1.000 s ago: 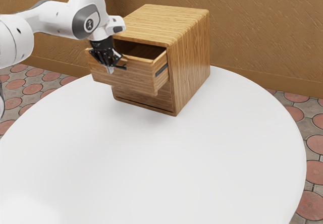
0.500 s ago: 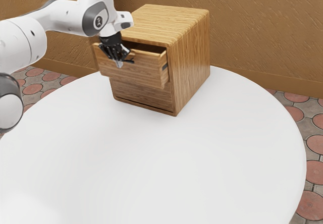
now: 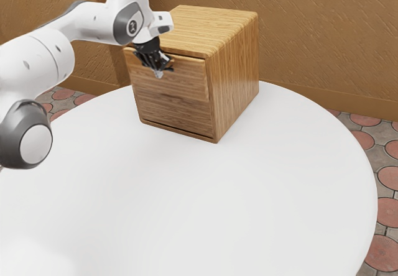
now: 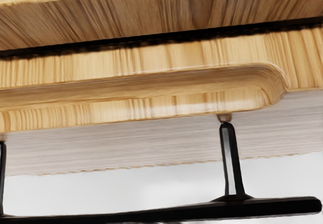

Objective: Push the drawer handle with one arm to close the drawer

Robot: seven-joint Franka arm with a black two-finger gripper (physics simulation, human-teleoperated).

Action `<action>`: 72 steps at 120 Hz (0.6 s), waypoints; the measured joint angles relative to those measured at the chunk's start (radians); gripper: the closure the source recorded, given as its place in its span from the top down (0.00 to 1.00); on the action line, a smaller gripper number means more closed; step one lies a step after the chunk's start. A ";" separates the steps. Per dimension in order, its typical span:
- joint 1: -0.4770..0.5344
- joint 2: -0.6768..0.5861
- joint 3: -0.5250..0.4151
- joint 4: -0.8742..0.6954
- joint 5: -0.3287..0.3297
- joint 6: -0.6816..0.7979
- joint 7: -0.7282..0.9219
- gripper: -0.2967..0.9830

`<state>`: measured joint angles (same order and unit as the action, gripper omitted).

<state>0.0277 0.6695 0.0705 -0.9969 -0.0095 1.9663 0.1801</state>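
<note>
- The round white surface [image 3: 217, 195] is carrying the whole setup, so that's where everything is happening.
- The wooden cabinet [image 3: 236, 71] is standing upright on it, toward the wall.
- The arm [image 3: 37, 58] is coming in from the exterior view's left and reaching over to the cabinet's front.
- The top drawer [image 3: 186, 80] is sitting in the cabinet, looking almost flush. I'm reading this as the tail end of the closing push — nearly done, but I'm not calling it fully shut.
- The end effector [image 3: 158, 73] is pointing down at the drawer front, right by the handle. I'm not able to tell how far open it is, or whether it's gripping anything.
- The black handle [image 4: 282, 205] is running along the drawer front on its posts. Whether the end effector is actually touching it, I'm not seeing clearly.
- A thin dark gap [image 4: 151, 38] is showing between cabinet and drawer in the wrist view. If that's travel left over, the next move is calling for a short, gentle, straight push on the handle — I'd be watching for slipping off the bar or shoving the cabinet, then backing away once it's seating.
</note>
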 joint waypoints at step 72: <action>-0.048 -0.541 -0.022 -0.463 0.001 -0.100 0.003 0.20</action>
<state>-0.0205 0.1285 0.0485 -1.4598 -0.0088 1.8667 0.1834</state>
